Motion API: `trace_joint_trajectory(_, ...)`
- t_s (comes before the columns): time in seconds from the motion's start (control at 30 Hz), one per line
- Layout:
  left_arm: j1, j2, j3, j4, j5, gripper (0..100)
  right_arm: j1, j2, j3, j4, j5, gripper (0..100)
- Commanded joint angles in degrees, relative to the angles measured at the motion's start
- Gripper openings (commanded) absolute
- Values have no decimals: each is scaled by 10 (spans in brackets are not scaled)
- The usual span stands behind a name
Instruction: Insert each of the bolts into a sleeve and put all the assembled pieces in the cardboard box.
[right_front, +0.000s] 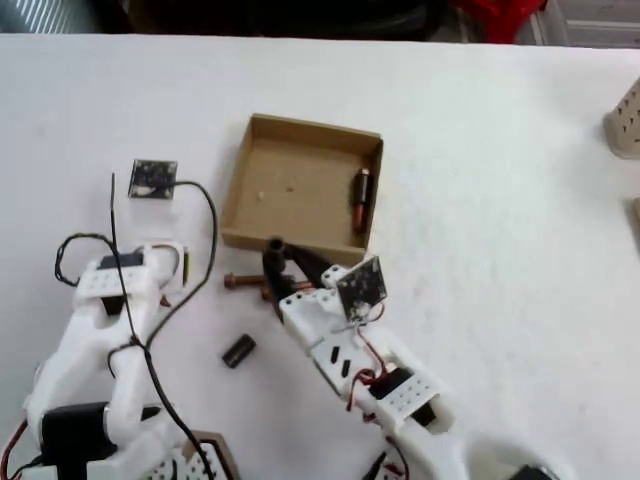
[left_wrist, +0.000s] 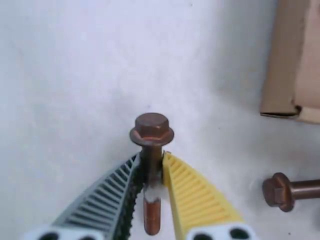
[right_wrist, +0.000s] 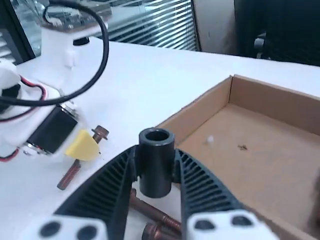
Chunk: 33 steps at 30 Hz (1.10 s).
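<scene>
My left gripper (left_wrist: 151, 159) is shut on the shank of a copper bolt (left_wrist: 151, 128), held just above the white table, left of the cardboard box (right_front: 300, 185). My right gripper (right_wrist: 156, 155) is shut on an upright black sleeve (right_wrist: 156, 169) by the box's near wall. In the right wrist view the left gripper's yellow finger (right_wrist: 82, 146) and its bolt (right_wrist: 75, 167) lie beyond the sleeve. Two loose bolts (right_front: 245, 282) lie on the table between the grippers. A second black sleeve (right_front: 238, 351) lies nearer the arms. One assembled piece (right_front: 360, 200) rests inside the box at its right wall.
Black cables (right_front: 205, 215) loop over the left arm and the table beside the box. A small circuit board (right_front: 153, 178) sits left of the box. A beige object (right_front: 625, 120) stands at the right edge. Open table stretches right of the box.
</scene>
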<state>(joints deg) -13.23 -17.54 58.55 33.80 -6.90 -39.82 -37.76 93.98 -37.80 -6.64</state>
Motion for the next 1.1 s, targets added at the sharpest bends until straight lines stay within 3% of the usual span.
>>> trace_joint_trajectory(0.0, -5, -22, -2, -11, 2, 20, -4, 114, -29, -126, 1, 15)
trace_joint_trajectory(0.3, -5, -23, -3, -45, 2, 20, -14, 385, -51, -361, 45, 15)
trace_joint_trajectory(0.53, -5, -73, 13, -80, 2, 20, -36, 429, -49, -386, 45, 15)
trace_joint_trajectory(0.7, 5, -207, 124, -207, 5, 20, -34, 428, -49, -386, 45, 15)
trace_joint_trajectory(0.9, 62, -404, 278, -386, 8, 20, -33, 428, -49, -388, 46, 15)
trace_joint_trajectory(1.0, 69, -505, 314, -410, 13, 20, -33, 433, -47, -412, 46, 15)
trace_joint_trajectory(1.07, 68, -568, 331, -410, 55, 20, -34, 433, -42, -421, 46, 15)
